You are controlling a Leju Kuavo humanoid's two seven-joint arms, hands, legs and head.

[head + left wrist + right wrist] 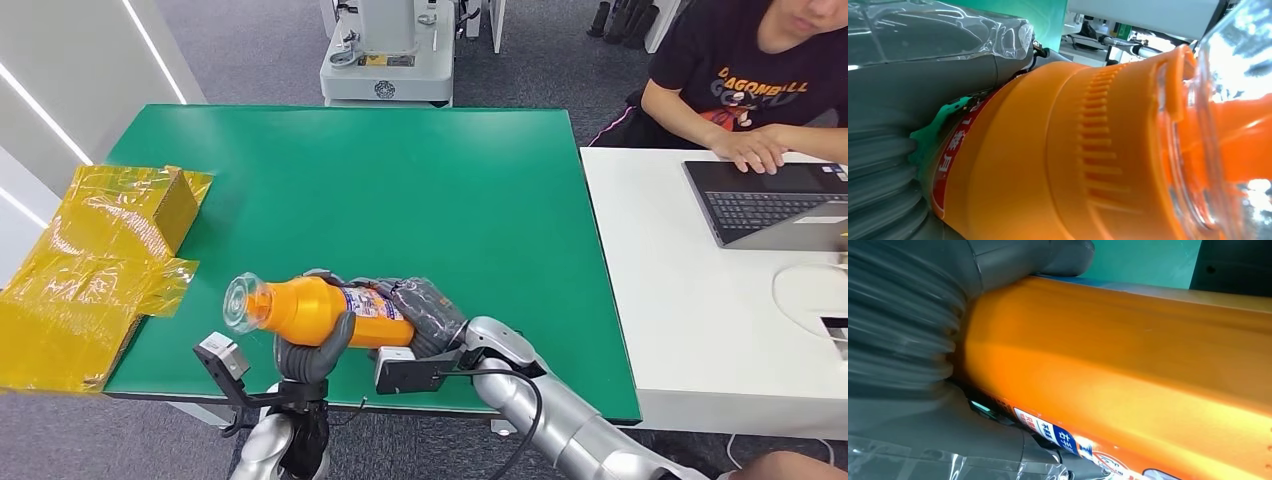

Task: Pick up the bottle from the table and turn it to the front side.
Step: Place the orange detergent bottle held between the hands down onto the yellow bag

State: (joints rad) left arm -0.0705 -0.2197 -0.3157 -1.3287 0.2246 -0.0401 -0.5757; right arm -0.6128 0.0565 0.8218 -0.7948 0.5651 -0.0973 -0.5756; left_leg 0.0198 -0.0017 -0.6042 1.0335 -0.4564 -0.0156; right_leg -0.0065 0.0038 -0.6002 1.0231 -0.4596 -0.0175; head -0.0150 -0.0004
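Note:
An orange bottle (310, 308) with a clear cap (243, 300) lies on its side well above the green table (400, 180), near the front edge, cap pointing left. My left hand (312, 352) wraps the bottle's shoulder from below, thumb curled up over it. My right hand (428, 312) grips the base end, over the printed label (375, 303). The left wrist view shows the ribbed orange shoulder (1088, 160) pressed against my left hand (893, 100). In the right wrist view the bottle's orange side (1128, 355) lies tight against my right hand (898, 330).
A yellow plastic-wrapped box (100, 260) sits on the table's left edge. To the right stands a white table (680, 300) with a laptop (770, 205), and a person (760, 70) has a hand on it. A grey machine (388, 50) stands behind the green table.

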